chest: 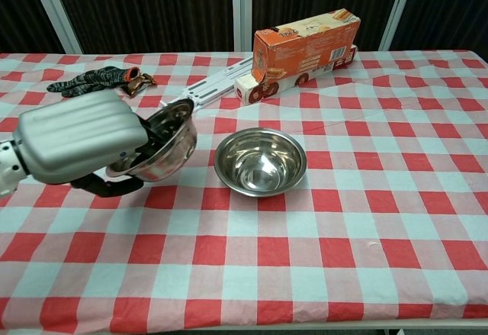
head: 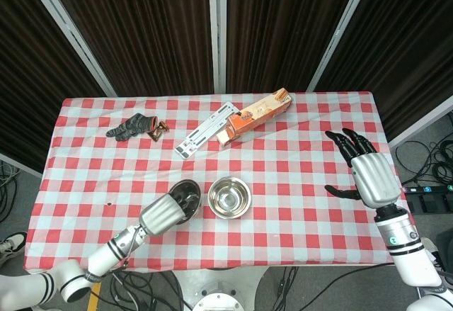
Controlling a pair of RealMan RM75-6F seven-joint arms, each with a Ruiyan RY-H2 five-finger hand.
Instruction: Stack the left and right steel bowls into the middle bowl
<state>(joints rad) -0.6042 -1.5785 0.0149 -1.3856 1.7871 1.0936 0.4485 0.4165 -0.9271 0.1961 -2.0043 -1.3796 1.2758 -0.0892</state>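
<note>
Red-and-white checked cloth covers the worktop (head: 297, 134). At the far left lies a dark knitted glove (head: 130, 126) with a small brown clip-like object (head: 158, 129) just beside it on the right.

Nearer, the left hand (chest: 76, 138) grips a steel bowl (chest: 164, 150), its fingers (chest: 156, 127) hooked over the rim into the bowl. The bowl is tilted, its mouth turned up and toward the left, and the chest view shows it raised off the cloth. In the head view the same left hand (head: 163, 214) and bowl (head: 185, 198) sit just left of the middle bowl (head: 229, 197), close to it but not touching.

The middle bowl (chest: 260, 160) stands upright on the cloth.

Behind it, a white perforated strip (head: 206, 129) lies diagonally, and an orange biscuit box (head: 256, 115) rests next to its right end. In the chest view the box (chest: 306, 39) faces the camera on its long side.

At the right, the right hand (head: 368, 174) is over the near right part of the worktop, fingers (head: 350, 141) spread wide and holding nothing, thumb out to the left. It appears in the head view only.
</note>
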